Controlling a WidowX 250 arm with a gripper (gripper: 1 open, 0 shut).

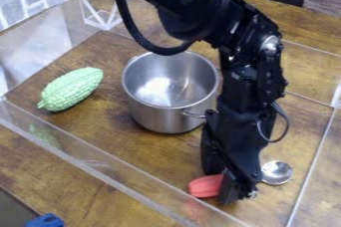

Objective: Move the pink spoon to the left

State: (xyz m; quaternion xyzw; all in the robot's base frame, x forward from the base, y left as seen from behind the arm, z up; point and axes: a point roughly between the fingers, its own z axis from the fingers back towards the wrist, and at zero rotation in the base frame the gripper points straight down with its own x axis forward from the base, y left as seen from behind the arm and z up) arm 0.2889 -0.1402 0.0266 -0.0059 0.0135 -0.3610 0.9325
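The pink spoon lies on the wooden table near the front right. Its salmon-pink handle [205,185] points left and its shiny round bowl [276,172] lies to the right. My black gripper [234,187] points straight down over the spoon's middle. Its fingers have drawn in against the handle, hiding the part between the pink end and the bowl. The spoon still rests on the table.
A steel pot [170,92] stands just behind and left of the gripper. A green bumpy gourd [71,88] lies further left. A clear plastic wall [94,161] runs along the front and left edges. Bare wood [120,156] lies between the pot and the front wall.
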